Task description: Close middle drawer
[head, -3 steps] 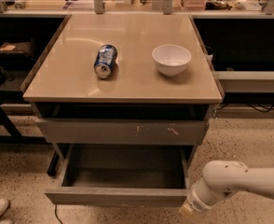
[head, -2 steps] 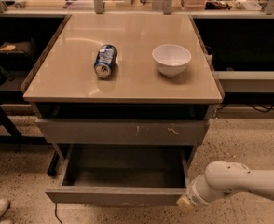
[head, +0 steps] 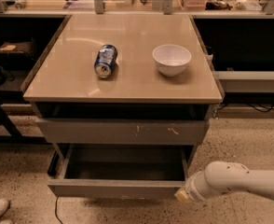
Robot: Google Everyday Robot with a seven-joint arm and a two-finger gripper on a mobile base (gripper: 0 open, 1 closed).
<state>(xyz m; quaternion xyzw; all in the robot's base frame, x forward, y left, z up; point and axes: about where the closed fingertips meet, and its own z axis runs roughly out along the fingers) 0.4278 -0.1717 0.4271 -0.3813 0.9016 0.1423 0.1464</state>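
One cabinet (head: 127, 85) fills the view, and the drawer (head: 113, 189) I must close is the lowest one showing – pulled well out toward 6 o'clock, its box open and its plain front running 9 to 3. Above it sits one scratched front (head: 123, 132), pushed in, with a dark gap under the top; so I count two fronts for certain. My one arm comes in from 3 o'clock, and my gripper (head: 182, 196) is at the right end of the drawer's front, just beside it or touching – I cannot tell which, but the gripper is clenched. The front stretches away from me toward 9 o'clock, so I judge the push must go toward 12, square to that long axis. On top stand one bowl (head: 171, 59) and one can (head: 105, 60), the can on its side.
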